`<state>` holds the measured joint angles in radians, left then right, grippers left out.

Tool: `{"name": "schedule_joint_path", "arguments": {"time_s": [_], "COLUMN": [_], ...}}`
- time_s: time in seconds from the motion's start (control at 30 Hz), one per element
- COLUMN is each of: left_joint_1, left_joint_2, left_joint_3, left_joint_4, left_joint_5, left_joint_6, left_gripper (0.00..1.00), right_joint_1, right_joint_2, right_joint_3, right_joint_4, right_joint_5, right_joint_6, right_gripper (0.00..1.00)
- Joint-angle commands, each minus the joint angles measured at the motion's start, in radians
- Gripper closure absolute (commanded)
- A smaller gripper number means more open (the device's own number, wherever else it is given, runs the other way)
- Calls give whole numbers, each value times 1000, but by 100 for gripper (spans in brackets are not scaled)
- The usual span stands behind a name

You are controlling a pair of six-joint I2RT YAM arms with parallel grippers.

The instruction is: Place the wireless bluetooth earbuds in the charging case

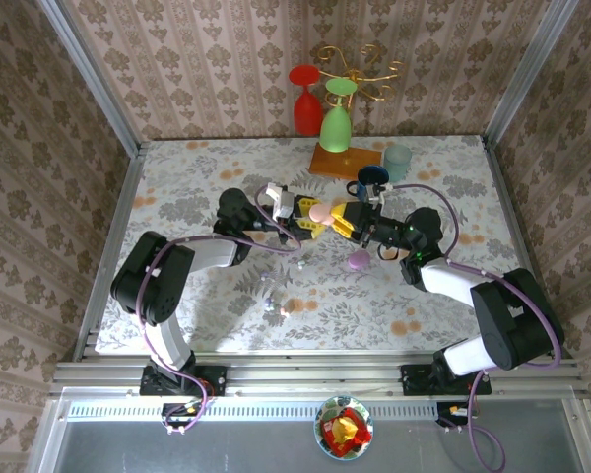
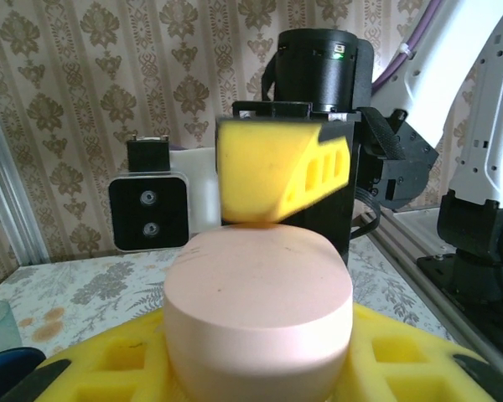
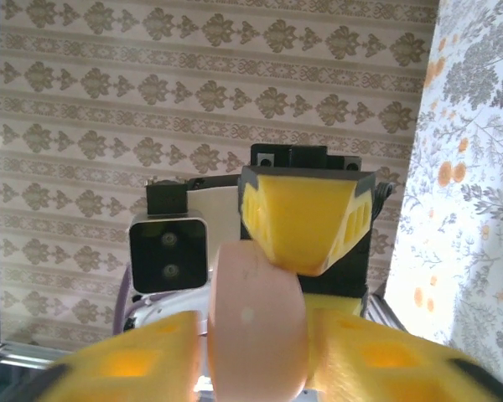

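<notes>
Up in the middle of the frame from above, the two arms meet nose to nose over the flowered table (image 1: 177,187), with a pink charging case (image 1: 320,211) lifted between them. The left gripper (image 1: 310,227) has its yellow fingers closed on the case, which sits snug between the pads in the left wrist view. The right gripper (image 1: 342,218) has its pads close on either side of the case, but I cannot tell whether they press it or stand just off. Some tiny pale bits, the earbuds (image 1: 286,307) as far as I can make out, lie on the cloth below centre, well apart from both grippers. A purple case (image 1: 359,260) rests just below the right gripper.
</notes>
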<state>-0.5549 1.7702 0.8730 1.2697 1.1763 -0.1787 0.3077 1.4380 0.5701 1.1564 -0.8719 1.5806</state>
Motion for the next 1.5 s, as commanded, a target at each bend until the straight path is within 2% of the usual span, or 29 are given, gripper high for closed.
{"name": "schedule_joint_path", "arguments": {"time_s": [0.0, 0.03, 0.1, 0.23, 0.3, 0.37, 0.57, 0.73, 0.93, 1.3, 1.47], "left_joint_1": [10, 14, 21, 19, 19, 19, 18, 22, 24, 29, 30], "left_joint_2": [6, 6, -1, -22, -30, -32, -44, -60, -72, -78, -96], "left_joint_3": [17, 8, -19, -81, -106, -120, -142, -151, -167, -187, -195], "left_joint_4": [33, 33, 33, 32, 31, 32, 30, 31, 31, 31, 31], "left_joint_5": [26, 27, 18, 0, -11, -11, -9, 8, 14, 26, 26], "left_joint_6": [-47, -56, -53, -53, -48, -51, -44, -48, -42, -10, -10], "left_gripper": [71, 71, 72, 71, 71, 71, 71, 71, 71, 71, 71], "right_joint_1": [-13, -21, -28, 32, 91, 144, 319, 340, 340, 312, 270], "right_joint_2": [-85, -116, -203, -358, -378, -372, -317, -260, -241, -279, -262], "right_joint_3": [33, 34, 59, 219, 284, 336, 384, 407, 406, 377, 396], "right_joint_4": [-132, -199, -476, -1159, -1300, -1361, -1358, -1338, -1308, -1201, -1190], "right_joint_5": [2, 7, 42, 286, 399, 468, 710, 743, 843, 942, 945], "right_joint_6": [-131, -199, -401, -986, -1194, -1331, -1683, -1751, -1761, -1654, -1566], "right_gripper": [38, 33, 24, 15, 13, 12, 9, 9, 9, 11, 11]}}
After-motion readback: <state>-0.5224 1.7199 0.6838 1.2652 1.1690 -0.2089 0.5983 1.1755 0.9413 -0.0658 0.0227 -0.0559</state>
